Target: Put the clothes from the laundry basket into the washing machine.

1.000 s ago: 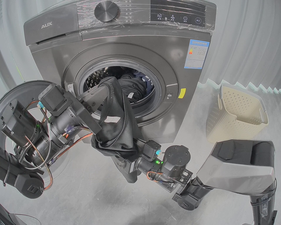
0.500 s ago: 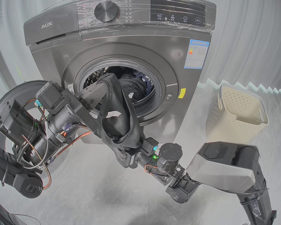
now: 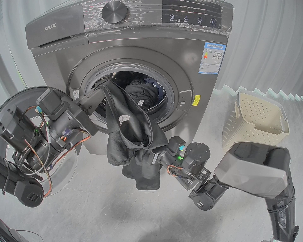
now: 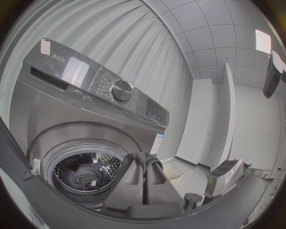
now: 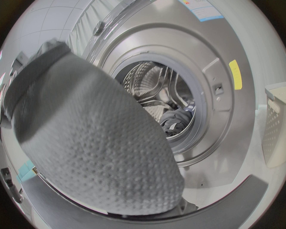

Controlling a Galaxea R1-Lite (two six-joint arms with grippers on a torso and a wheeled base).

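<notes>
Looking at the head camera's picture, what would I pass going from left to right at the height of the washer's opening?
Open washer door → left gripper → the black garment it holds, hanging down → cream laundry basket.

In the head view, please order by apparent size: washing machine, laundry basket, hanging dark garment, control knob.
1. washing machine
2. dark garment and laundry basket: they look alike, and the garment is nearer the camera, so unranked
3. control knob

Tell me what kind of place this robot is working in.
Probably a laundry corner staged in a test room: a front-loading washing machine with clothes inside, a cream laundry basket on the floor beside it, and plain curtains behind.
</notes>
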